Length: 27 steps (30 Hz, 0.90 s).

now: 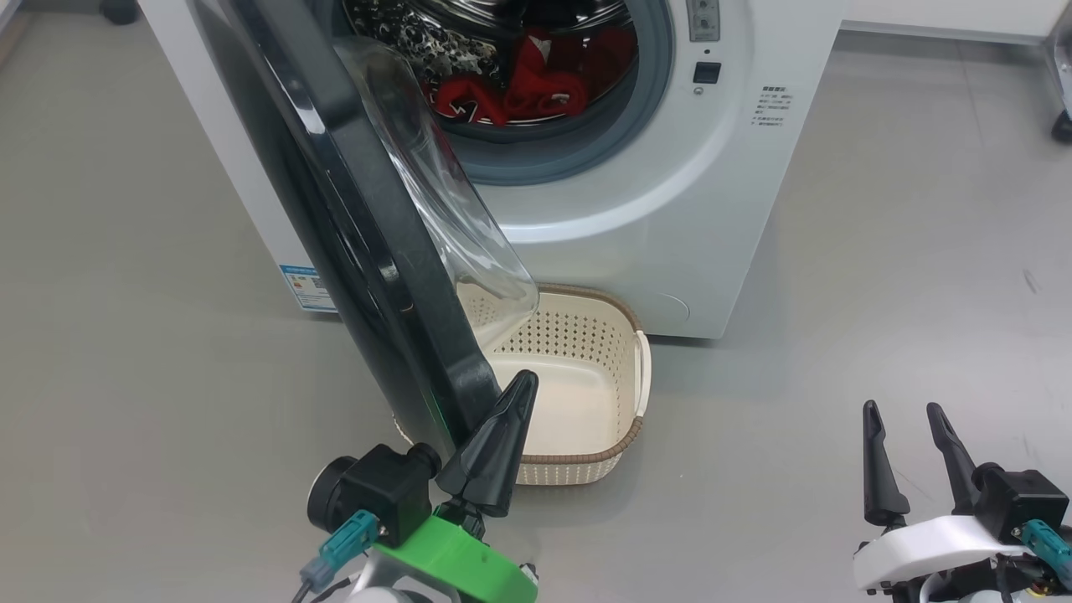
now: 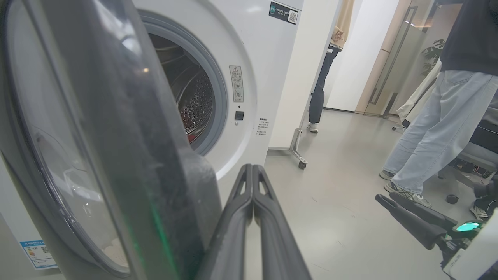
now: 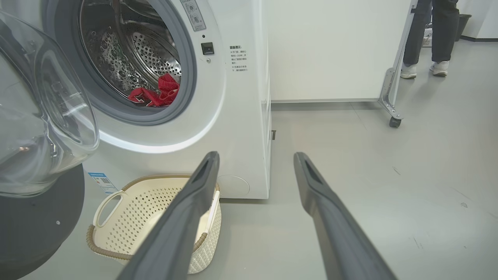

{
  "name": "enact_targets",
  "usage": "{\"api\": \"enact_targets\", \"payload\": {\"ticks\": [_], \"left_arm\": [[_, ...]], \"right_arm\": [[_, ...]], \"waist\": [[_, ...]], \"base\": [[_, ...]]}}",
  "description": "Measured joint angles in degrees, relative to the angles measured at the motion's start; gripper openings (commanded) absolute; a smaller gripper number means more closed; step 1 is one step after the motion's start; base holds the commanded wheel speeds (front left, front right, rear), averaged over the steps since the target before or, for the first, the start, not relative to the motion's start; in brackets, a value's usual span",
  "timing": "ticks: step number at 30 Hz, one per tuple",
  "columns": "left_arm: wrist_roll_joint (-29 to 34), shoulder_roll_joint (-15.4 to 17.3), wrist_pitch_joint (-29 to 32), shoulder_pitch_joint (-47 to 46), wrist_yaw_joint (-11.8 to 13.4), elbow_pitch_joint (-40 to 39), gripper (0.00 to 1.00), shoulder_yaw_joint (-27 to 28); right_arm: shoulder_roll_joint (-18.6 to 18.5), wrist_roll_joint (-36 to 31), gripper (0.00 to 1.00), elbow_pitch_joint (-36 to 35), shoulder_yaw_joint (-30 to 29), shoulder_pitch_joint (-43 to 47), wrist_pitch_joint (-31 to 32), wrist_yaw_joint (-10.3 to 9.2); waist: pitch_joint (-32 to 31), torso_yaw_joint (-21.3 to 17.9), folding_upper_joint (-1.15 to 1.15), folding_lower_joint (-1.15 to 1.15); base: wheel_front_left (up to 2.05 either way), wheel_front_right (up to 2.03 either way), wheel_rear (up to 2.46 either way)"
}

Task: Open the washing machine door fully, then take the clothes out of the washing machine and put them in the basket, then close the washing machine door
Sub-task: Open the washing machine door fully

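Observation:
The washing machine [image 1: 670, 209] stands with its door [image 1: 352, 209] swung out toward me, the clear glass bowl facing the drum. Red clothes [image 1: 536, 88] lie inside the steel drum, and the red clothes [image 3: 155, 95] also show in the right wrist view. The cream basket [image 1: 586, 459] sits on the floor below the opening, partly under the door. My left gripper [image 1: 523, 381] is shut with nothing in it, its tip right beside the door's lower edge on the inner side. My right gripper [image 1: 902, 410] stands open to the right, apart from everything.
A person's legs in pale jeans [image 2: 428, 128] stand on the right, and another person's legs [image 2: 321, 89] stand by a white partition on casters [image 3: 393, 116]. Grey floor stretches right of the machine. A chair wheel [image 1: 1062, 126] sits at the far right.

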Motion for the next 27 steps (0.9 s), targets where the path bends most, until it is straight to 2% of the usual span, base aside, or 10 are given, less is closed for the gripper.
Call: {"api": "enact_targets", "payload": {"ticks": [19,27], "left_arm": [[3.37,0.8,-0.49,2.76,0.09,-3.64,0.0,1.32],[5.22,1.07,-0.49,3.41,0.27,-5.46,0.0,1.05]], "right_arm": [[-0.19,-0.52,1.0,-0.29,-1.16,0.0,0.0,-0.01],[-0.7,-0.54,1.0,-0.31,-2.05,0.01,0.0,-0.05]], "waist": [[1.29,3.71,0.0,0.0],[1.93,6.59,0.0,0.0]], "base": [[0.0,0.0,0.0],[0.0,0.0,0.0]]}}
